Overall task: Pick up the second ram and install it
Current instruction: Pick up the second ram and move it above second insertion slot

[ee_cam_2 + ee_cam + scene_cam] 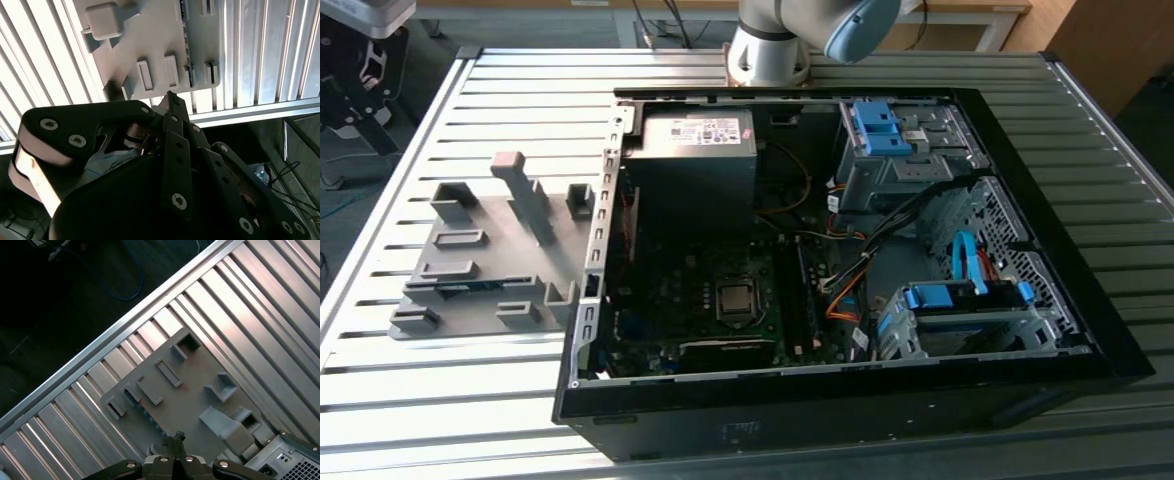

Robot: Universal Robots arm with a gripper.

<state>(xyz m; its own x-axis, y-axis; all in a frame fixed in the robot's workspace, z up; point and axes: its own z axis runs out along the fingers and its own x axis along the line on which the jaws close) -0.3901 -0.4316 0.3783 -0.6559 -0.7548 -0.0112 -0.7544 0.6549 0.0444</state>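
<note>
The second ram (464,286) is a slim dark stick standing on edge in a slot of the grey slotted holder (494,250), on the table at the exterior view's left of the open computer case (854,380). In the first wrist view the ram (147,415) is a thin dark line across the holder (190,395). My gripper (172,438) hangs well above the holder, just off the ram's near end, with its black fingers pressed together and nothing between them. The second wrist view has the gripper (170,97) over the holder's (145,45) edge.
Inside the case lie the motherboard (720,300), a power supply (694,150), loose cables and light-blue drive-bay clips (881,130). The arm's base (767,45) stands behind the case. The ribbed metal table (1067,130) ends close beyond the holder, with dark floor past it.
</note>
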